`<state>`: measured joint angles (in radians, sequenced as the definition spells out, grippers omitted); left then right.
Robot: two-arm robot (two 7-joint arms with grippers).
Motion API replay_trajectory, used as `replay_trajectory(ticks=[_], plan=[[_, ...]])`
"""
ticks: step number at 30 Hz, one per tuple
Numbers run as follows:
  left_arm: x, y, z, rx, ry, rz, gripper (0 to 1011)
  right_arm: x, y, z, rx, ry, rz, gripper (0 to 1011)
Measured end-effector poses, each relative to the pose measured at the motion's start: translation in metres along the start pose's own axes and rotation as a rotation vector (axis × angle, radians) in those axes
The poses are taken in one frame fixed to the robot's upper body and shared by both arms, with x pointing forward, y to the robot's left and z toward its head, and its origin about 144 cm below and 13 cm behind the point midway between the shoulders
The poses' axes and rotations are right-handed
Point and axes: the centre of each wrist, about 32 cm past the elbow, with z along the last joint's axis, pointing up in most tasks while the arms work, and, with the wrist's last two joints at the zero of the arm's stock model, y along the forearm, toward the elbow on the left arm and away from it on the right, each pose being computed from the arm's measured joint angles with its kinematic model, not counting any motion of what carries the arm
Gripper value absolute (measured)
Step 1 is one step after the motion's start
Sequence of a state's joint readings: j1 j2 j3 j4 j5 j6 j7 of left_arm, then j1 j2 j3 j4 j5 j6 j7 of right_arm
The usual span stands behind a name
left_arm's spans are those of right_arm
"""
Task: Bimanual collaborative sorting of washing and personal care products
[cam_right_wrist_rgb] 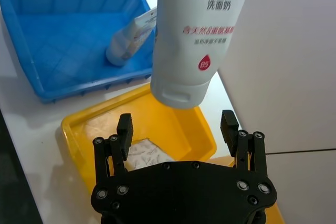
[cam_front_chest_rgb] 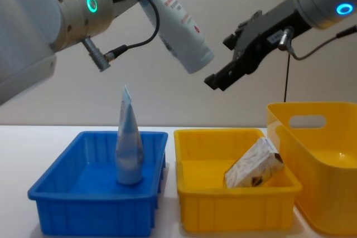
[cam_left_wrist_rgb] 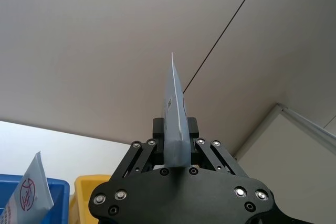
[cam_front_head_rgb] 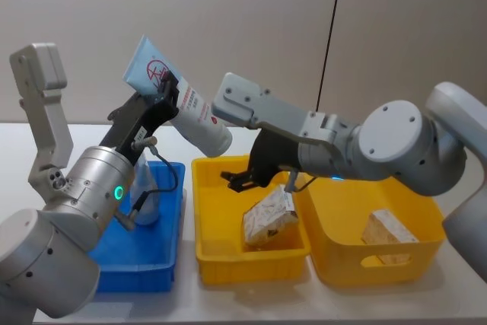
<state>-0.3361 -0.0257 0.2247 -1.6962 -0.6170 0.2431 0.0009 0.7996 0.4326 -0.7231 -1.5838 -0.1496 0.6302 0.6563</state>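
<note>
Left gripper [cam_front_head_rgb: 170, 90] is pinching the pale blue-white squeeze tube [cam_front_head_rgb: 199, 116], right gripper [cam_front_head_rgb: 237, 181] is open and empty, so I'd hold the tube still for the right gripper to take.

A robotics test lab: bare beige wall [cam_front_head_rgb: 243, 13], thin black cable [cam_front_head_rgb: 330, 36] hanging at one o'clock, plain white counter [cam_front_head_rgb: 251, 306] holding a shallow blue plastic bin [cam_front_head_rgb: 137, 275] at seven o'clock and a yellow plastic tray [cam_front_head_rgb: 251, 268] at six.

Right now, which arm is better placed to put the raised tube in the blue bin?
Left: the left gripper is shut on the tube, nearer the blue bin; the right gripper is open.
</note>
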Motion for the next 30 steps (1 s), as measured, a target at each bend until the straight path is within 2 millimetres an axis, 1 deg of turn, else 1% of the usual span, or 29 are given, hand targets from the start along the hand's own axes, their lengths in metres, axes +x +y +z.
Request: replay_trajectory(ticks=[9,17,30], plan=[[0.001,0.001,0.001,0.001,-0.001,0.004,222,0.000,-0.003,0.010,0.016,-0.009,-0.039,1004],[0.002,0.001,0.002,0.002,-0.002,0.003,222,0.001,-0.003,0.017,0.028,0.010,-0.036,1003],[0.003,0.000,0.002,0.009,-0.003,0.005,222,0.005,0.009,0.025,0.047,0.061,0.004,1004]])
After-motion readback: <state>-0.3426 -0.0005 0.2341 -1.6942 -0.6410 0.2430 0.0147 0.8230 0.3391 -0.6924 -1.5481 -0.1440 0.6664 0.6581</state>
